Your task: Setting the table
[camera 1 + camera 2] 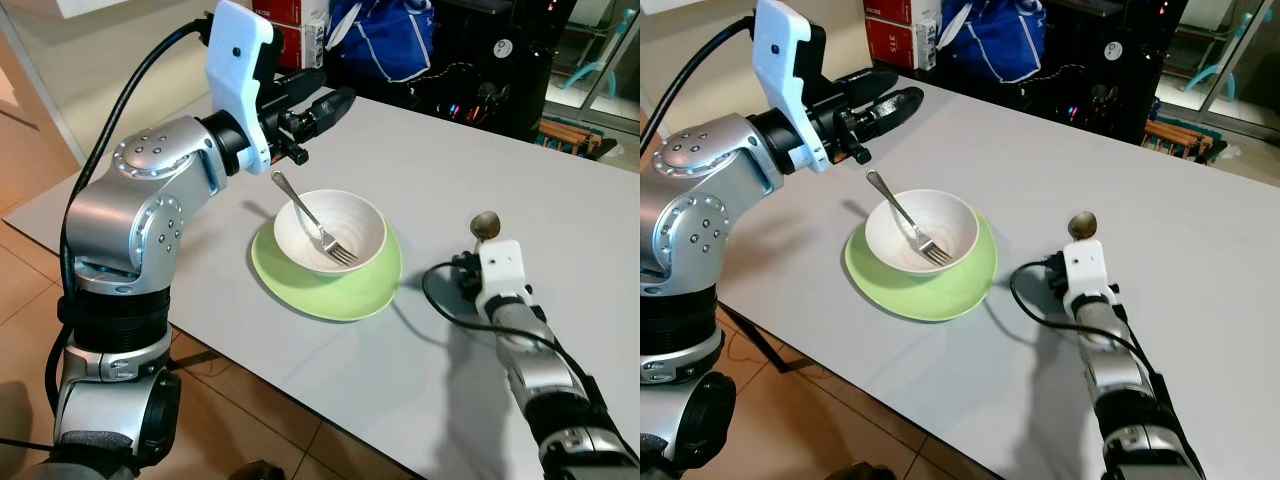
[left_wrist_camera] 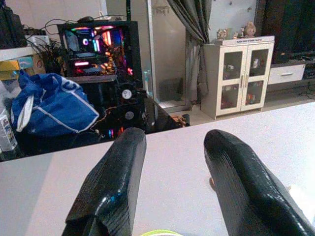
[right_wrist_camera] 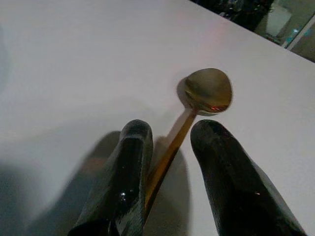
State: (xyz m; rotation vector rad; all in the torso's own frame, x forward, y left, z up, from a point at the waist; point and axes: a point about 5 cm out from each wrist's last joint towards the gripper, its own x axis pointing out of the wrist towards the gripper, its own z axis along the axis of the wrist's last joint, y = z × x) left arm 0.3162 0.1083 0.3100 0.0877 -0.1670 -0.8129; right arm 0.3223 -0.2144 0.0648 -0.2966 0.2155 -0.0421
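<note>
My left gripper (image 1: 335,100) hangs in the air above the table (image 1: 520,180), fingers apart and holding nothing, just beyond the white bowl (image 1: 330,232). The bowl sits on a green plate (image 1: 375,285), a fork (image 1: 312,222) leaning inside it. My right gripper (image 3: 170,132) lies low on the table, fingers either side of a spoon's (image 3: 206,91) handle with a gap remaining.

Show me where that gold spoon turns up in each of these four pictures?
Left eye view: gold spoon, right of the white bowl, bowl end poking past the right gripper.
Right eye view, same spot, right of the green plate.
Left wrist view: not in it.
Right wrist view, handle between the fingers.
Shared landmark: the white table.
</note>
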